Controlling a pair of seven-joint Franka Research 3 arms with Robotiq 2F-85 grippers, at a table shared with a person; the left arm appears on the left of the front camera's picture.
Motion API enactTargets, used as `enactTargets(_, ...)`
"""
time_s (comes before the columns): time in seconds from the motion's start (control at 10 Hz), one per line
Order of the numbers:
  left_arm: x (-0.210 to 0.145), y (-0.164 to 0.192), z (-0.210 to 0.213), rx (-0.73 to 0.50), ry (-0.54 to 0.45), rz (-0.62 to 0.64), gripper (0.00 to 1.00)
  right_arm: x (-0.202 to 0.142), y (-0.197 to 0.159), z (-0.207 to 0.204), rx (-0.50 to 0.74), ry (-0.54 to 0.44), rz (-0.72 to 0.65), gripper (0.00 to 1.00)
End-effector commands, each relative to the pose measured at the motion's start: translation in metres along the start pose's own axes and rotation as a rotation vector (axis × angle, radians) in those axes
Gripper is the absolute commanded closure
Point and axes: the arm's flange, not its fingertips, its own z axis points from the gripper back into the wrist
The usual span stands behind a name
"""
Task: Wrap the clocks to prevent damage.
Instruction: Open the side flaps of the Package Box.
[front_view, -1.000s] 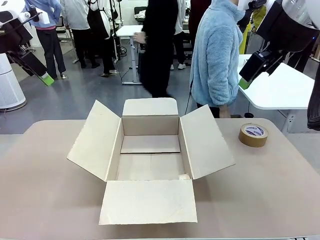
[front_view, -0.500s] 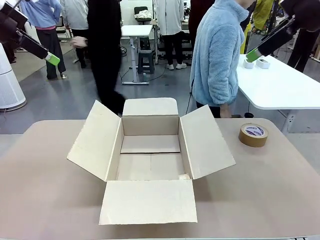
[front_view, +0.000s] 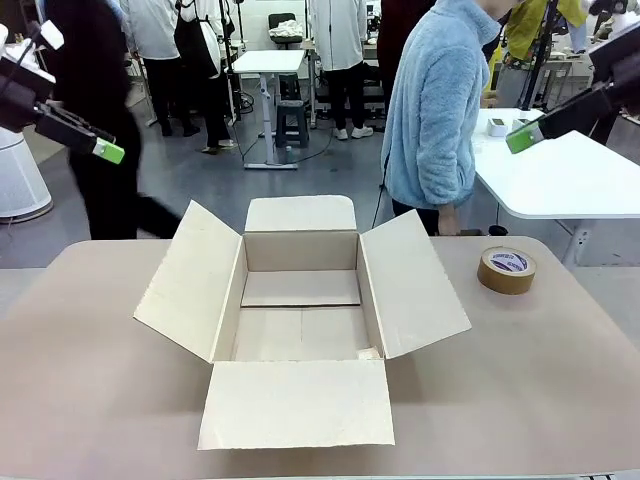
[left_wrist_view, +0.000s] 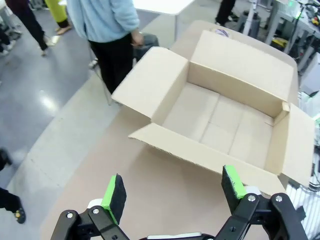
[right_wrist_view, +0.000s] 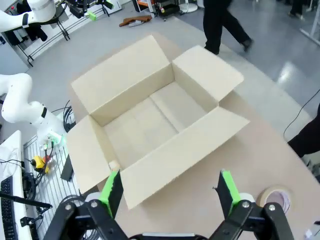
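Box (front_view: 300, 250) mid-counter (front_view: 520, 380), flaps spread, bottom bare, ready for loading; clocks not inside. Tape roll (front_view: 506, 269) right of box, likely for sealing. Left fingers (left_wrist_view: 114, 195) and right fingers (right_wrist_view: 227, 189) spread wide, gripping nothing, high above box.

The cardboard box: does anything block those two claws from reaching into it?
Nothing visible does. The box lies open, flaps spread, its floor bare. The left gripper and right gripper hang open, raised to its sides; the tape roll sits apart beside it.
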Motion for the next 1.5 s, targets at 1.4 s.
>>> enactTargets(1.4, -0.015, 0.021, 0.012, -0.109, 0.155, 0.072, 0.00, -0.012, -0.002, -0.013, -0.047, 0.049, 0.062, 0.00)
